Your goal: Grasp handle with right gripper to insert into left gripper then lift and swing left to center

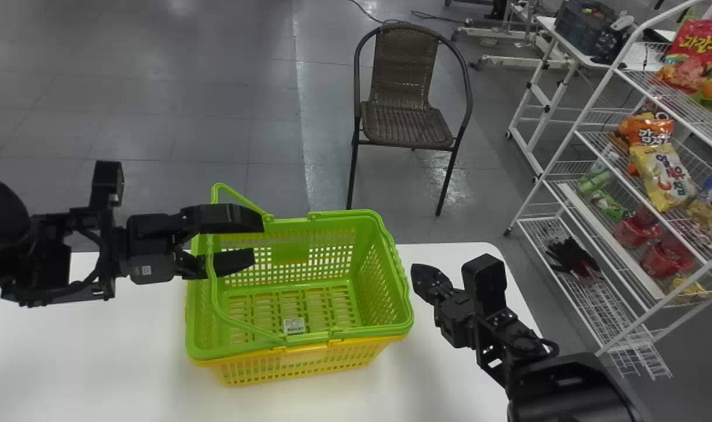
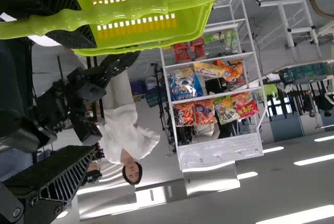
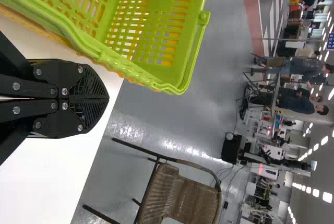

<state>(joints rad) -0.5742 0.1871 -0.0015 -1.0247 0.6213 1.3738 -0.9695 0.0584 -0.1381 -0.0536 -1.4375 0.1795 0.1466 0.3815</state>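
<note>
A green basket (image 1: 291,252) stands on the white table, nested in a yellow one (image 1: 303,360). One green handle (image 1: 217,293) is swung up at its left side. My left gripper (image 1: 249,239) comes in from the left with its fingers apart, over the basket's left end, at the handle. In the left wrist view the handle (image 2: 156,4) crosses by the upper finger of the left gripper (image 2: 86,101). To the right of the basket, my right gripper (image 1: 420,281) is shut, apart from it. In the right wrist view the right gripper (image 3: 107,98) has its fingers together beside the basket (image 3: 151,25).
The white table (image 1: 98,363) ends behind the basket, with a wicker chair (image 1: 408,117) on the floor beyond. At the right stands a white wire shelf (image 1: 602,246) with snack bags. The basket's other handle lies along its right rim (image 1: 399,275).
</note>
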